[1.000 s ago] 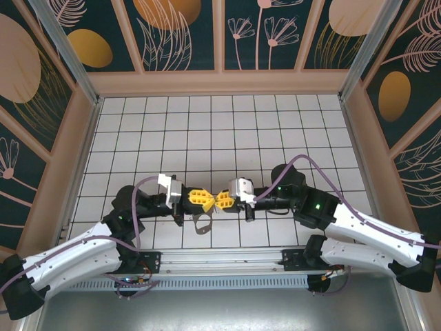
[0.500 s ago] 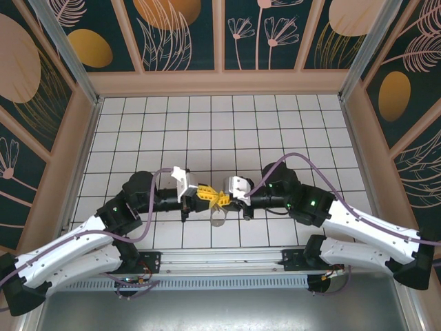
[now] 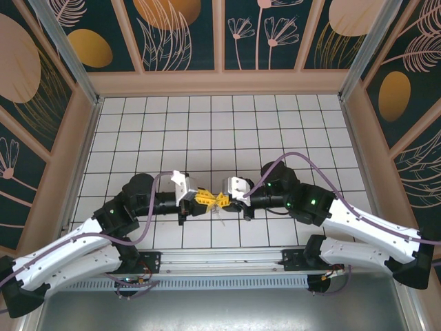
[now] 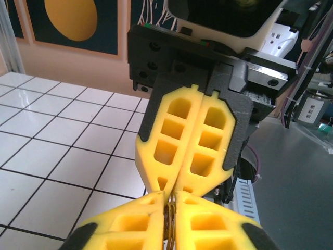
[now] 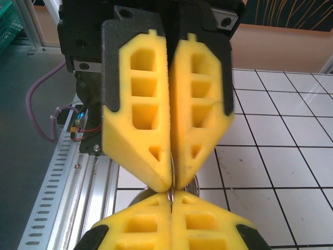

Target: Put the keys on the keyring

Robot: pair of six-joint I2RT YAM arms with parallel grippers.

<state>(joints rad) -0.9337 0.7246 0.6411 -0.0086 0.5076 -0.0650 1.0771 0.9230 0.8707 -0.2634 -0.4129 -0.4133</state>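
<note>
Threading step: my left pincer [image 3: 204, 198] clenches the keyring [image 4: 170, 224], right pincer [image 3: 222, 199] clenched tip-to-tip beside it; next needs fine alignment.

Thin brassy sliver [image 4: 170, 225] pinched in left gripper [image 4: 171, 200]: key or ring, cannot tell. Silvery curve [image 5: 195, 184] behind touching tips, mostly hidden. Small thing [image 3: 218, 207] hanging under tips, too small to identify.

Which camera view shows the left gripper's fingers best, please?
The right wrist view: the left gripper faces it, fingers slightly apart. The top external view shows them small; the left wrist view catches their tips up close.
</note>
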